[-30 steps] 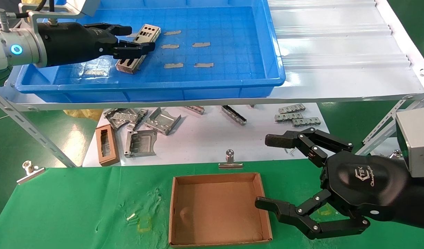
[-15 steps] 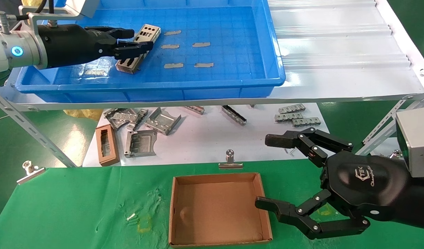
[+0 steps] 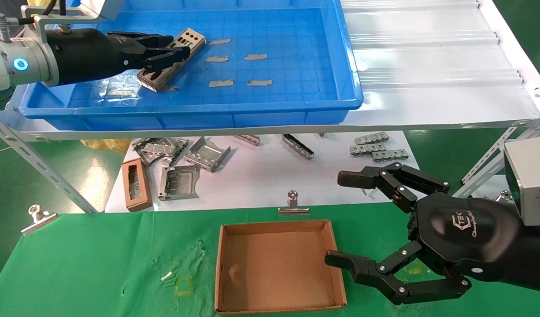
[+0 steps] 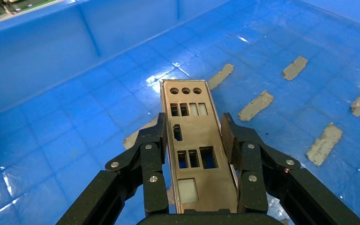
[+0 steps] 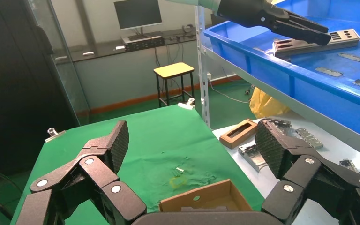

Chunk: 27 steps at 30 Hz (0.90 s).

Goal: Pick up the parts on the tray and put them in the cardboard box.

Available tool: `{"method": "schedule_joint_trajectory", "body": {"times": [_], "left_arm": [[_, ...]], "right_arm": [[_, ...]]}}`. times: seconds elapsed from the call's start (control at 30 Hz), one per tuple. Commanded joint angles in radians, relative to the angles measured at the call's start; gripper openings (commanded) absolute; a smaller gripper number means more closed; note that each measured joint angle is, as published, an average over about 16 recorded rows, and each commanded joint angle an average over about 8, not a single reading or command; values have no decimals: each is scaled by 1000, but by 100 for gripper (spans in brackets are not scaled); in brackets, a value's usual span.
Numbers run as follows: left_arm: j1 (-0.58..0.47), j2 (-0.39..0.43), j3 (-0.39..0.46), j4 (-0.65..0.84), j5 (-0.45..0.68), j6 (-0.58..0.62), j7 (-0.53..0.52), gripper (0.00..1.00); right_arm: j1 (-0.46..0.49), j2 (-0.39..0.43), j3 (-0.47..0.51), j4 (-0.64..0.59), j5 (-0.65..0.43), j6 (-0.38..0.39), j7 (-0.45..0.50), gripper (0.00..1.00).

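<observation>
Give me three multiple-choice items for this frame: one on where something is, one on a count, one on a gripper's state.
1. Where is the left gripper?
A. Over the blue tray
B. Inside the cardboard box
C. On the green cloth

2. How many round holes sit at the far end of the metal plate?
A. One
B. Three
C. Six

3. What is the right gripper doing?
A. Shut on a plate
B. Shut on a clip
C. Open, holding nothing

Answers:
1. A: the head view shows it above the tray's left part.
2. B: the left wrist view shows three in a row.
3. C: its fingers are spread wide beside the cardboard box, with nothing between them.
</observation>
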<state>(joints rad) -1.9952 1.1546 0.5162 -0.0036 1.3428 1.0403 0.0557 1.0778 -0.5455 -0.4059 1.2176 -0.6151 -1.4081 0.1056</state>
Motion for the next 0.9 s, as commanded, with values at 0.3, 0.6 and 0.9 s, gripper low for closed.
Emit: {"method": "schedule_joint_trajectory", "body": {"times": [0.3, 0.6, 0.9], "left_arm": [[-12, -9, -6, -8, -8, 6, 7, 0], [-20, -17, -19, -7, -27, 32, 0, 0], [-26, -25, -31, -2, -44, 29, -4, 0]], "right_arm": [[0, 0, 0, 0, 0, 0, 0, 100], [0, 0, 0, 0, 0, 0, 0, 100], [0, 0, 0, 0, 0, 0, 0, 100]]}}
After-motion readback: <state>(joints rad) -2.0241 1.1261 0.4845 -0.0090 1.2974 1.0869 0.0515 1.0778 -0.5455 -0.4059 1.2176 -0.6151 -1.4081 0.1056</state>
